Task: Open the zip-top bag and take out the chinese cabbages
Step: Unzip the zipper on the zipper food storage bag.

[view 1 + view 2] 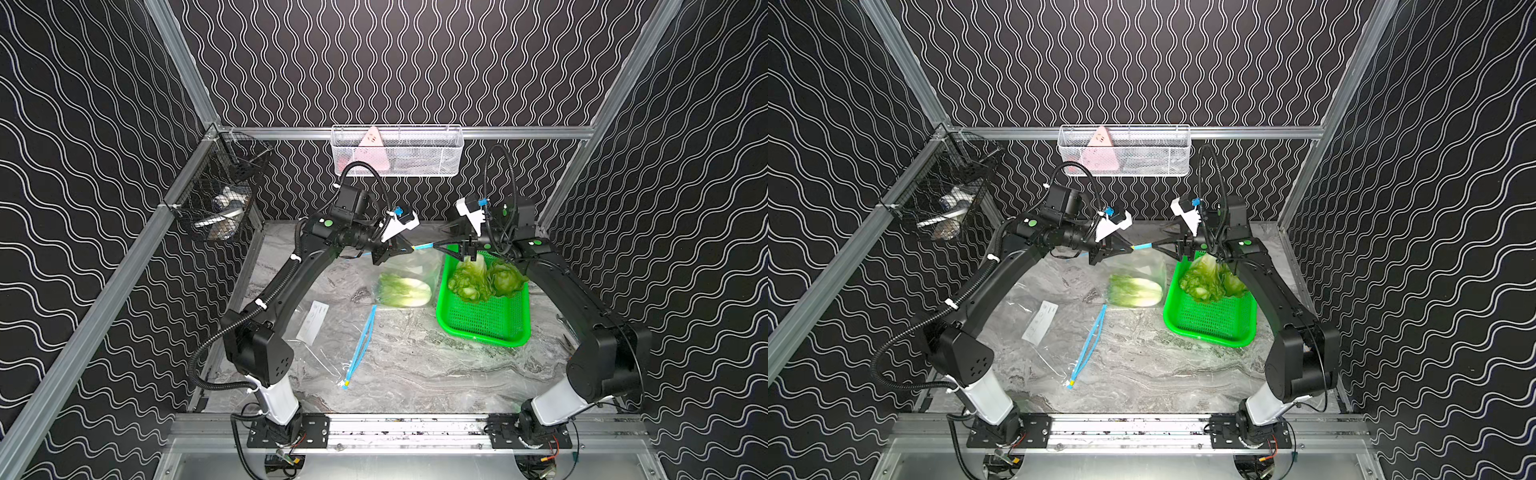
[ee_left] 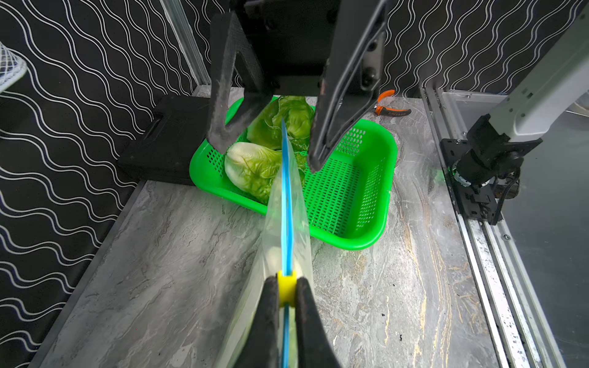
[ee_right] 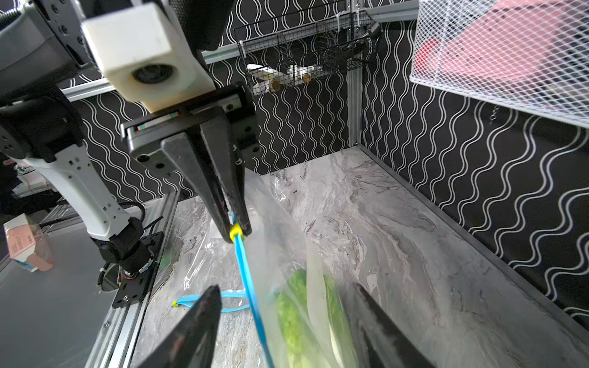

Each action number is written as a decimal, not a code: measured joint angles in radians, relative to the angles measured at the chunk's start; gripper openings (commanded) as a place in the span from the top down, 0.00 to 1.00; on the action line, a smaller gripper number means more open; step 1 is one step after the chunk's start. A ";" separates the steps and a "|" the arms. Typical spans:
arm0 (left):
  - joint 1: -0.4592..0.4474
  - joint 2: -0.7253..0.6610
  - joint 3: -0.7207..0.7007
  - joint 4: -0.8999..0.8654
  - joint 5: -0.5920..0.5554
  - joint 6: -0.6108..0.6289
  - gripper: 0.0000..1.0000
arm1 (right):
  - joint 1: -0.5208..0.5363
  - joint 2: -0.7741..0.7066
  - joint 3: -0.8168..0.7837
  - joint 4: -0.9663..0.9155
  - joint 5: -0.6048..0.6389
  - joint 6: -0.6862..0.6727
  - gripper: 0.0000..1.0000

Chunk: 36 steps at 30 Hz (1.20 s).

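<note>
**Nearest the arm bases:** spare bag — clear, flat and empty, lying on the marble table with its zip slack.

**Mid-table:** zip-top bag, clear film. Its top edge is hoisted and its lower part rests on the table.
- Contents: one bagged cabbage, lying on its side inside.
- Handling, by judgement: light. The leaves are soft and bruise easily, and the film around them is limp and slippery. Best taken gently across the firm white stem end once the mouth gapes.
- Appearance: oblong head, white base, crinkled pale-green leaves.

**Just beside it, on the robot's right:** green basket, perforated plastic.
- Contents: basket cabbages, two heads touching one another at its far end, already out of any bag.

**Above the bag:** blue zip track, stretched between the two arms.
- Left gripper: pinched tight on the yellow slider partway along the track.
- Right gripper: fingers well apart, straddling the track towards one end and gripping nothing.
- How far the zip is undone cannot be told.

**Far wall:** white wire basket and, at the corner, black wire basket. Their contents are unclear.
</note>
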 measured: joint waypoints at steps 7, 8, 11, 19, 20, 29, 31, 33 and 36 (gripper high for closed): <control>0.000 0.016 0.014 0.003 0.007 -0.003 1.00 | 0.002 0.027 0.015 -0.074 -0.034 -0.037 0.80; 0.000 0.019 0.020 0.003 0.007 -0.003 1.00 | 0.002 0.027 0.016 -0.077 -0.039 -0.039 0.90; 0.000 0.021 0.024 0.003 0.007 -0.004 1.00 | 0.002 0.026 0.018 -0.085 -0.046 -0.038 1.00; 0.000 0.017 0.021 0.014 0.003 -0.004 1.00 | -0.016 0.008 -0.005 -0.076 -0.049 -0.033 1.00; 0.002 0.017 0.021 0.016 0.003 -0.004 1.00 | -0.024 0.006 -0.010 -0.073 -0.052 -0.032 1.00; 0.037 0.016 0.022 0.013 0.003 -0.004 1.00 | -0.082 -0.018 -0.042 -0.052 -0.063 -0.014 1.00; 0.047 0.008 0.021 0.004 0.002 -0.003 1.00 | -0.098 -0.023 -0.048 -0.050 -0.063 -0.008 1.00; 0.060 -0.010 0.019 -0.005 -0.005 -0.003 1.00 | -0.116 -0.027 -0.053 -0.042 -0.068 -0.006 1.00; 0.084 -0.038 0.013 -0.028 -0.014 -0.002 1.00 | -0.140 -0.030 -0.059 -0.034 -0.076 0.007 1.00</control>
